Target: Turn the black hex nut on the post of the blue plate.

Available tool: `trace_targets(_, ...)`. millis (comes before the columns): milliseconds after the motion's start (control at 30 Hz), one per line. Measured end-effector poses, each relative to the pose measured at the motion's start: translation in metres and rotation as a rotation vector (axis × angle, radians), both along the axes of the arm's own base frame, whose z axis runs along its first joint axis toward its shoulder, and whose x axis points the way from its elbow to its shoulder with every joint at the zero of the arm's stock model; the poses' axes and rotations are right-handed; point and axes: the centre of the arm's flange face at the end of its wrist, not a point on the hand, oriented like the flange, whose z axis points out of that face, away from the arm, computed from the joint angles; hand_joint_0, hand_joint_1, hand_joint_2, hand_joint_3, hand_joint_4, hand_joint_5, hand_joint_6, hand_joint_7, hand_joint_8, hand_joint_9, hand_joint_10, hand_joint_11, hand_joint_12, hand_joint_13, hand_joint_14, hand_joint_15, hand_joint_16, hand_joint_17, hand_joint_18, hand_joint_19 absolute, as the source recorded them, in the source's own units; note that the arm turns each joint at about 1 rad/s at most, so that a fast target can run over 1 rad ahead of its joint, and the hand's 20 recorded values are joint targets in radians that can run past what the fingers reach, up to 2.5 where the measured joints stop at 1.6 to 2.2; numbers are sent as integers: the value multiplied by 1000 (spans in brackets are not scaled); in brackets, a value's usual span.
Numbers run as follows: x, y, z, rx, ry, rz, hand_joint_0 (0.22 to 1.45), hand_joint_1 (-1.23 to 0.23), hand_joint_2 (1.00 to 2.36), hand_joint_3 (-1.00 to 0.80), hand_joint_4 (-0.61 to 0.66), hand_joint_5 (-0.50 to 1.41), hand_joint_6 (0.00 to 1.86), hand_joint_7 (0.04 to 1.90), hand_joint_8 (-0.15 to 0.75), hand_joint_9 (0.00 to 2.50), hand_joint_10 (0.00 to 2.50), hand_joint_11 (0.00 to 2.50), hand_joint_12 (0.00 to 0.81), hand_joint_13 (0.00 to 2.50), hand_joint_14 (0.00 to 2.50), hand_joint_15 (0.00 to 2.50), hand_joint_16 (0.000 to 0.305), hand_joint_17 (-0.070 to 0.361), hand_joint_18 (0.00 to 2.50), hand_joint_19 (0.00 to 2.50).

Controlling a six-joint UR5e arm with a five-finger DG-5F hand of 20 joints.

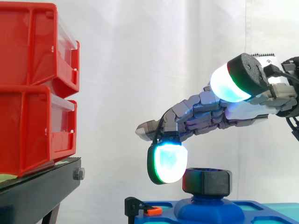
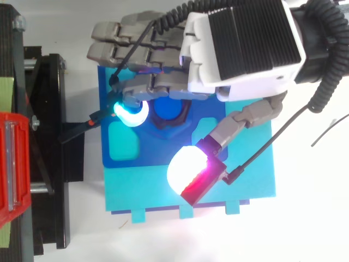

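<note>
1. The nut [image 1: 207,181] sits on the post [image 2: 166,109] of the plate [image 1: 259,207]. It looks rigid, light and smooth.
2. The hand [image 2: 240,43] is relaxed and grasps nothing. One pad [image 1: 168,162] is just beside the nut.
3. It is probably best pinched across opposite flats.

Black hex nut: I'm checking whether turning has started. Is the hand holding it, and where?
Nothing is held. The open hand hovers over the black hex nut, one fingertip beside it, thumb apart.

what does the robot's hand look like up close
The hand has grey segmented fingers of blocky links, ending in thick rounded pads that glow white with green, cyan or red rims, backed in black. Its back carries a white housing with a black ribbed panel.
</note>
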Motion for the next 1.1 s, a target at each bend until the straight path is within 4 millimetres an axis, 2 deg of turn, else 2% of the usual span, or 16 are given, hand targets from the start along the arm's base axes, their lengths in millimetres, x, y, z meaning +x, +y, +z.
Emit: trace_targets(1100,-8,-31,-3,-15,-6,1,407,-20,1000,-500,367,-200,504,1019,297,0,0,0,417,0,0,0,60,135,0,230)
